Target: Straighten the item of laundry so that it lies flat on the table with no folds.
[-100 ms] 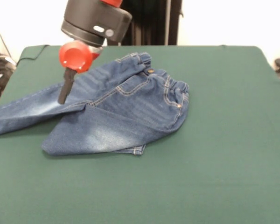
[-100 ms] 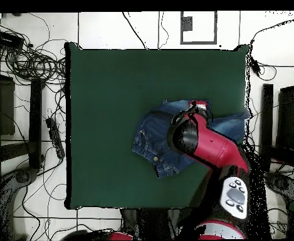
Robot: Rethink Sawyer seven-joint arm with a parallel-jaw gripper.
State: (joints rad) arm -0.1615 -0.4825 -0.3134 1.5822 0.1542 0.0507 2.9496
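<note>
A small pair of blue denim jeans [image 1: 116, 109] lies crumpled on a dark green table [image 1: 224, 140], one leg stretched out to the table's edge and the other folded under the seat, with the elastic waistband bunched at the opposite end. The red and black arm [image 2: 209, 147] reaches over the garment, and its dark gripper [image 1: 65, 91] points down onto the stretched leg; whether its jaws are parted cannot be told, but they hold no cloth. From overhead the arm hides much of the jeans, and tangled cables [image 2: 30, 59] lie on the floor beside the table.
</note>
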